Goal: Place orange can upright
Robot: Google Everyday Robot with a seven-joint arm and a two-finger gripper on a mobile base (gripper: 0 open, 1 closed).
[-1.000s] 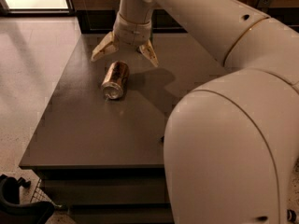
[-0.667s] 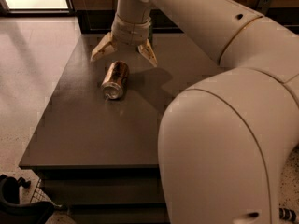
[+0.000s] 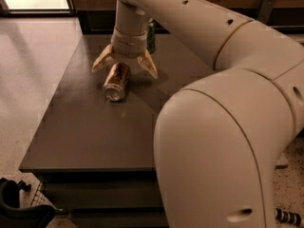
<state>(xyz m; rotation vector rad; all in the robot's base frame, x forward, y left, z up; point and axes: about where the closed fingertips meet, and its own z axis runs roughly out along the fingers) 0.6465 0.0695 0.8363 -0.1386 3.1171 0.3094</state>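
Observation:
The orange can (image 3: 117, 81) lies on its side on the dark table (image 3: 85, 132), its silver end facing the near edge. My gripper (image 3: 124, 66) hangs just above the can's far end, its two tan fingers (image 3: 102, 61) spread wide to either side. The gripper is open and holds nothing. The can's far end is in plain view.
A green can (image 3: 151, 37) stands upright at the table's back edge, partly hidden behind my wrist. My large white arm fills the right side of the view and hides the table's right part. The table's left edge drops to a pale floor (image 3: 28, 70).
The gripper has shifted slightly, staying open over the can's far end. The arm's elbow has swung closer and fills more of the view. The can has not moved.

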